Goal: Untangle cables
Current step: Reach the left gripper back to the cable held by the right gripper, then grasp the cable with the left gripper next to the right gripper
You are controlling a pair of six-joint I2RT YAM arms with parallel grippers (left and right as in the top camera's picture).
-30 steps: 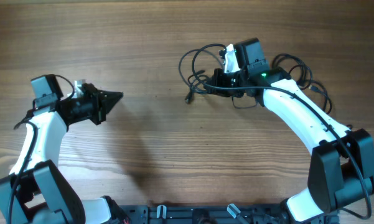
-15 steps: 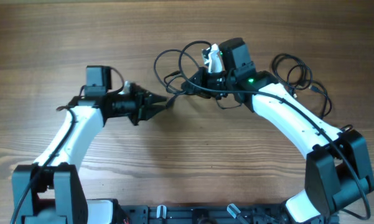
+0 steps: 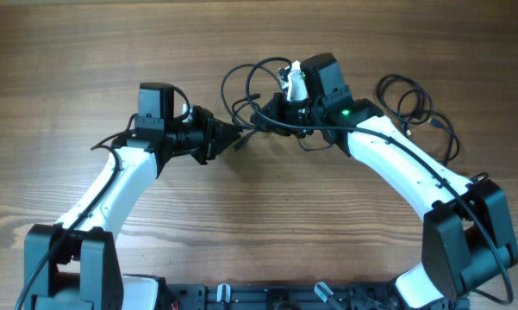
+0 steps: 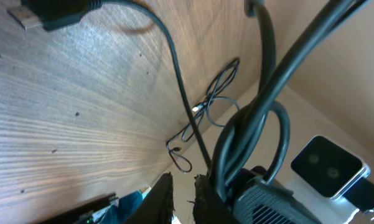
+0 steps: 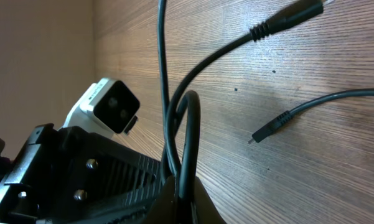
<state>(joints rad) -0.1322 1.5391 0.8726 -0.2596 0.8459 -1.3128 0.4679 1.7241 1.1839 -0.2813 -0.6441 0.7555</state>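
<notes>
the right gripper [image 5: 182, 198] is clamped on a tangle of thin black cables [image 3: 252, 110] at upper centre of the brown wooden table [image 3: 112, 43]; 1 more black coil [image 3: 418, 108] lies upper right. the left gripper [image 3: 239, 136] reaches the tangle's left edge, and i cannot tell whether it is closed

Hidden and cut-off parts near the cables [image 3: 252, 110]
From overhead the tip of the left gripper [image 3: 240, 135] is too small: we cannot tell if it pinches a cable. In its wrist view the bottom edge cuts off all but the fingertips [image 4: 163, 199].
</notes>
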